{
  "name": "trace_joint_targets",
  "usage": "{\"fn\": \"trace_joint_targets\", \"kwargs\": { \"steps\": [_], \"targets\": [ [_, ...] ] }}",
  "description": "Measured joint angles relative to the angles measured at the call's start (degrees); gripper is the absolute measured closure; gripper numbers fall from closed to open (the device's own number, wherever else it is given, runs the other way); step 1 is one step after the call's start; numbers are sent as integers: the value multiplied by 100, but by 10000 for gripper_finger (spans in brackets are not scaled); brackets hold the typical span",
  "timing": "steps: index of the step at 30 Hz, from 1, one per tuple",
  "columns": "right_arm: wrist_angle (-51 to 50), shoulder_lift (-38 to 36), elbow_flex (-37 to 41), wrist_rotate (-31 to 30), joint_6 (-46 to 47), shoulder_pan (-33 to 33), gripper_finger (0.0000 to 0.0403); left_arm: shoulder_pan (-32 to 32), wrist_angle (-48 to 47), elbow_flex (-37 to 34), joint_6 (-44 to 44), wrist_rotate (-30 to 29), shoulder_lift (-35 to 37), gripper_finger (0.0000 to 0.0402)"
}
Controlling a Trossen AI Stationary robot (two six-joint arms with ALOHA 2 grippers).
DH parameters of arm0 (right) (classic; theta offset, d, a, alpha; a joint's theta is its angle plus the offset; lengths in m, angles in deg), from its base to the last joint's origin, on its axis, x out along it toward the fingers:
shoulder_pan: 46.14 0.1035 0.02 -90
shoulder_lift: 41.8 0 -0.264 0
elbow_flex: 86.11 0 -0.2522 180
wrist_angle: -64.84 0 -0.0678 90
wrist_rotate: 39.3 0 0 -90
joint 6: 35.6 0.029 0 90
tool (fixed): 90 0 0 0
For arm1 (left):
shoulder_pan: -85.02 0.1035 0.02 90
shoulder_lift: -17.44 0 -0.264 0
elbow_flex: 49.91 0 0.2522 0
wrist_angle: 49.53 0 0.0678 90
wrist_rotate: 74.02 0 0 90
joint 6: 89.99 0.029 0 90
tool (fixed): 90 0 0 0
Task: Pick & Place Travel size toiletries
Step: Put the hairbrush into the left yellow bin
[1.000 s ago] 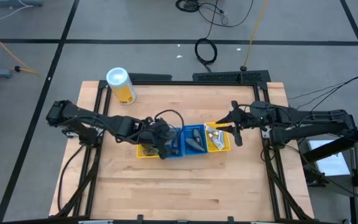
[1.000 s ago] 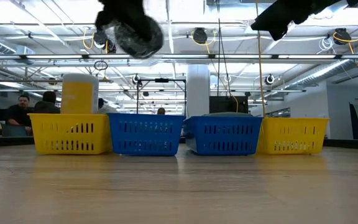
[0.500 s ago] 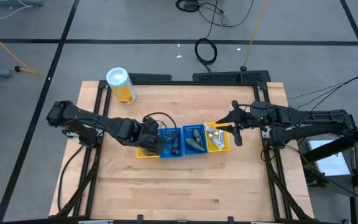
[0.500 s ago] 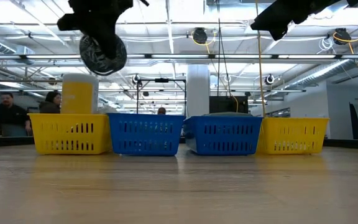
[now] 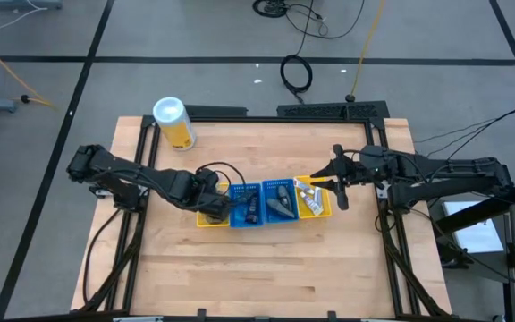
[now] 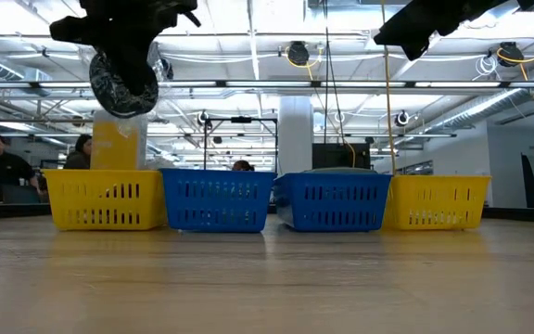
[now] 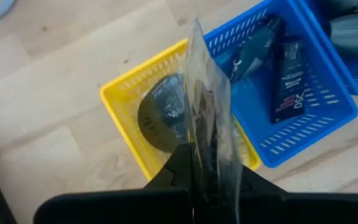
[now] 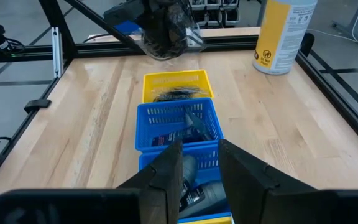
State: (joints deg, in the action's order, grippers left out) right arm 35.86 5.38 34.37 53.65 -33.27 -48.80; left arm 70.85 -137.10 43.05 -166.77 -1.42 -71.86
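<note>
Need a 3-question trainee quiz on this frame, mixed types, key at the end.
1. True or false: the left gripper is shut on a clear packet.
2. The packet hangs above which bin? A) left yellow bin B) right yellow bin C) a blue bin
3. Fill in: the yellow canister stands on the ____, outside the bins.

Key: 1 true; 2 A; 3 table.
</note>
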Motion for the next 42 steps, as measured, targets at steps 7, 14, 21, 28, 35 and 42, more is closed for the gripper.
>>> {"fn": "trace_joint_targets", "kwargs": {
  "steps": [7, 14, 21, 28, 35, 42],
  "targets": [
    [-3, 0, 0, 2, -2, 2, 308, 4, -228, 9, -288, 466, -558, 390],
    [4, 0, 2, 2, -2, 2, 309, 173, -460, 7, -350, 730, -1056, 390],
    [-7, 0, 2, 4, -2, 2, 308, 480, -521, 7, -190, 1026, -1475, 389],
    [-11, 0, 2, 4, -2, 2, 307, 674, -638, 2, 97, 908, -1648, 353],
    [-11, 0, 2, 4, -4, 2, 309, 669, -754, 2, 146, 841, -1609, 320],
    [37, -2, 122, 4, -2, 2, 308, 671, -768, 2, 164, 798, -1606, 317]
  ]
}}
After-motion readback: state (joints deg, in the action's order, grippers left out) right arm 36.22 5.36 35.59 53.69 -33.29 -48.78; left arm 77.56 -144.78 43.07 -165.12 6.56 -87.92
